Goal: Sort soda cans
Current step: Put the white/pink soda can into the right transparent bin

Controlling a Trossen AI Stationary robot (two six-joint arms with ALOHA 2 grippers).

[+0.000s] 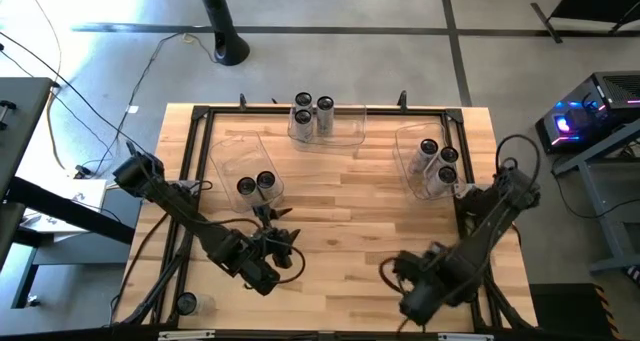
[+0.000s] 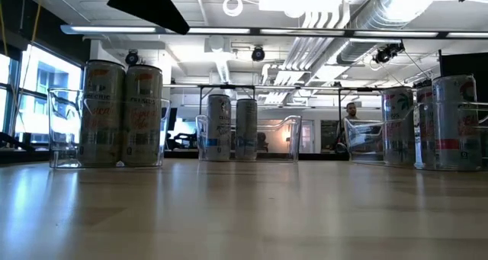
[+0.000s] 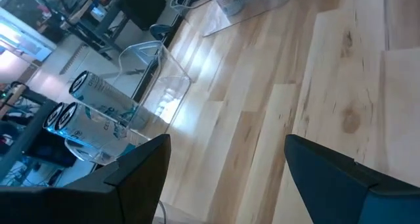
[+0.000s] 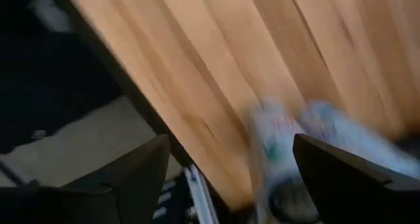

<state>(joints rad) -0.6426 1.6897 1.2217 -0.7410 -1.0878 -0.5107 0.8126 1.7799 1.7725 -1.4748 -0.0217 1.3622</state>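
Cans (image 1: 255, 185) in three clear bins (image 1: 232, 153): two left, three back, three right. Left gripper (image 1: 281, 243) open, empty, above table (image 1: 350, 221) front. Right gripper (image 1: 392, 272) open, empty, front right.

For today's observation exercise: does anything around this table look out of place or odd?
Yes. One can stands loose on the wooden table, by the near-left corner, and more are loose under the right gripper, while the others stand upright in the three clear bins.

High view straight down over table (image 1: 340, 201); low view level at tabletop; both share bins (image 1: 325, 126) of cans (image 2: 122, 115).
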